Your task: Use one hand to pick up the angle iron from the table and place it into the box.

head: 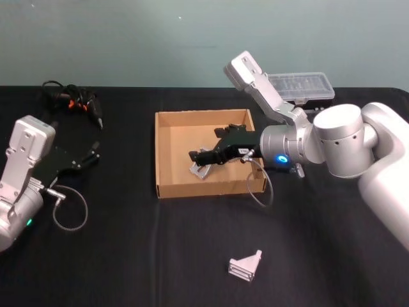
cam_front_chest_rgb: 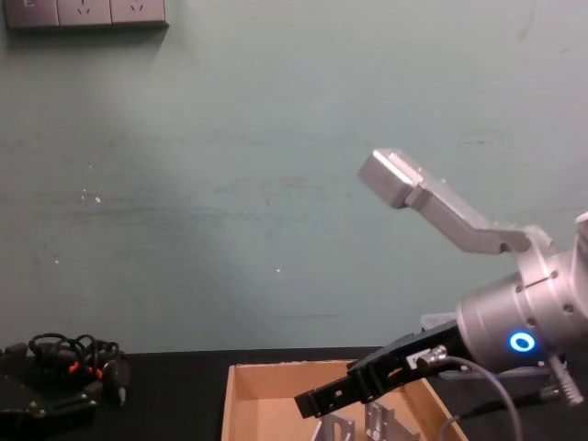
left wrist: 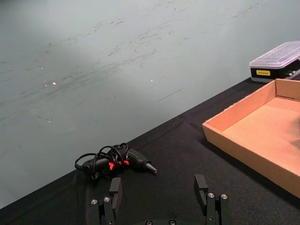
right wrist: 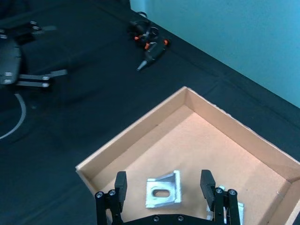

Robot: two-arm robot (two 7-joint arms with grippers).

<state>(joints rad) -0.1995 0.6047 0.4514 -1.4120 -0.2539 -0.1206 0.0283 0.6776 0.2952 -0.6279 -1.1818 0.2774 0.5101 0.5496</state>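
The right gripper [head: 206,158] is hovering inside the box [head: 157,153], low over its floor. Its fingers [right wrist: 121,185] are spread wide and are pinching nothing. One angle iron [right wrist: 163,194] is lying flat on the box floor, directly under the gap between those fingers and touching neither of them. A further silver piece [right wrist: 238,208] seems to be sitting just beside it, but the gripper is hiding most of it, so I cannot be sure it is another bracket.

A loose angle iron [head: 245,265] is waiting on the table [head: 128,256] outside the box. It is on the robot's side of the box's near wall, well apart from it and off toward the box's right-hand corner. Its long edge is running roughly parallel to that near wall, a little skewed, with one flange standing up.

Judging from this layout, the right gripper is by far the nearer one. It would be lifting clear of the box, drawing back over the near wall and closing across the bracket's short side. The left gripper [head: 86,157] is sitting idle well to the left of the box, its fingers also spread and empty.
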